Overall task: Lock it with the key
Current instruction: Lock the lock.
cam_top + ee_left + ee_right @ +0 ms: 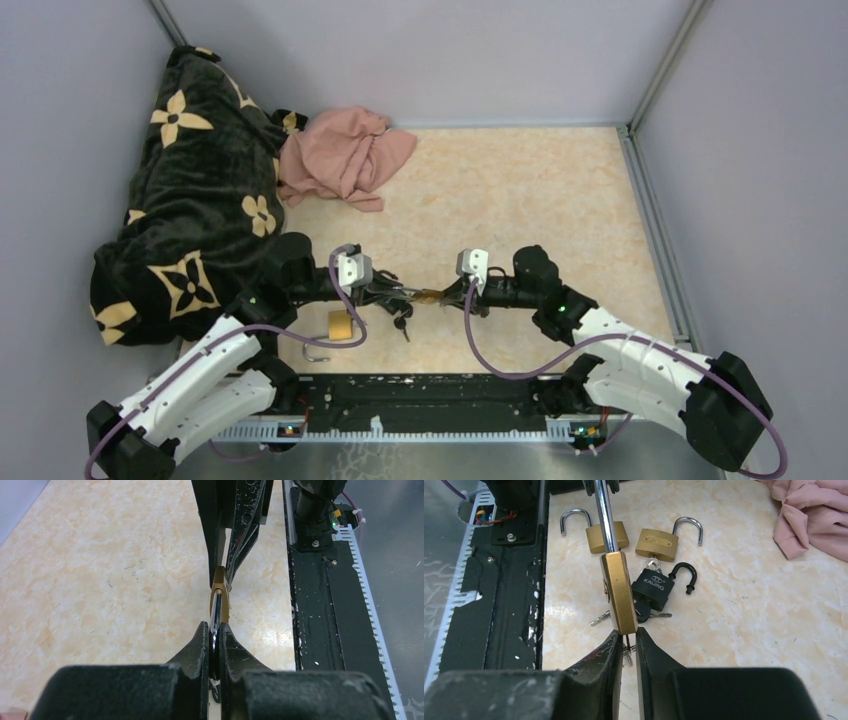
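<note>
A brass padlock [430, 296] hangs in the air between my two grippers, its shackle out of the body. My left gripper [393, 290] is shut on its silver shackle [216, 612]; the brass body [220, 591] points away from that gripper. In the right wrist view the padlock [619, 592] is edge-on, with the shackle [605, 515] running up. My right gripper [626, 636] sits at the padlock's bottom, closed to a narrow gap round a thin key [627, 647] that hangs from it.
On the table below lie two open brass padlocks [594, 534] [656, 545], an open black padlock [655, 586] and loose keys [599, 618]. A pink cloth [345, 155] and a black flowered blanket [190, 200] lie at the back left. The black base rail [420, 400] runs along the near edge.
</note>
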### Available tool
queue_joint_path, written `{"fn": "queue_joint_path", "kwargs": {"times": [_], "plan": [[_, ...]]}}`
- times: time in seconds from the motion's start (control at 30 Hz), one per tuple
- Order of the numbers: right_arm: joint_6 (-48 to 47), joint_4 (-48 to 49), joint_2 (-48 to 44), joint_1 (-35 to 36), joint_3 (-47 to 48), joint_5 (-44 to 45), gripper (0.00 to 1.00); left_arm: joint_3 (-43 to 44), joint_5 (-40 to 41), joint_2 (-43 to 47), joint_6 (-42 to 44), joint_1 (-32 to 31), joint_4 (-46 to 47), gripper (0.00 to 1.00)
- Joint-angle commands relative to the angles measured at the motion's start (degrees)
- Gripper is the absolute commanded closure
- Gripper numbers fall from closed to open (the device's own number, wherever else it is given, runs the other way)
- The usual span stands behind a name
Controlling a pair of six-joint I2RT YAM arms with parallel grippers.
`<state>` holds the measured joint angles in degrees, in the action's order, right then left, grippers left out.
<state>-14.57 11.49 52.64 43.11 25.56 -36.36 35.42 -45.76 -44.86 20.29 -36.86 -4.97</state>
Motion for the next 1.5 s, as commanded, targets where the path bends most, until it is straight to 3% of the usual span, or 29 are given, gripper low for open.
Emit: {"fn": "queue_joint_path", "kwargs": {"times": [0.0,0.23,0.37,0.53,0.63,1.17,1.3,1.47], "plan": [[0.27,3.71,-0.34,0.48,0.73,-1.56,0.88,0.15,-2.70,1.08,-0.36,0.25,6.46,1.00],[0.12,3.93,-0.58,0.48,0.52,-1.68,1.00,0.15,-2.76,1.37,-0.37,0.23,6.23,1.00],[-0.21,4.97,-0.49,0.34,-0.75,0.01,1.00,2.13,-2.42,1.33,1.98,0.75,4.04,1.00],[0.61,11.05,2.60,-2.12,-2.88,-0.06,1.00,7.15,-1.57,1.50,7.51,1.89,-5.60,1.00],[-0.94,9.22,5.07,-2.89,-2.04,0.80,1.00,9.15,0.28,2.21,10.16,2.27,-9.70,1.00],[-3.27,7.50,6.44,-5.23,-2.62,3.50,1.00,12.97,4.65,4.23,15.52,3.43,-17.09,1.00],[-1.47,8.36,6.25,-5.48,-2.20,6.04,1.00,11.26,6.68,3.93,10.41,3.41,-14.38,1.00],[9.27,11.86,7.47,-8.58,0.39,13.92,1.00,5.26,8.94,2.27,-6.81,3.45,-2.82,1.00]]}}
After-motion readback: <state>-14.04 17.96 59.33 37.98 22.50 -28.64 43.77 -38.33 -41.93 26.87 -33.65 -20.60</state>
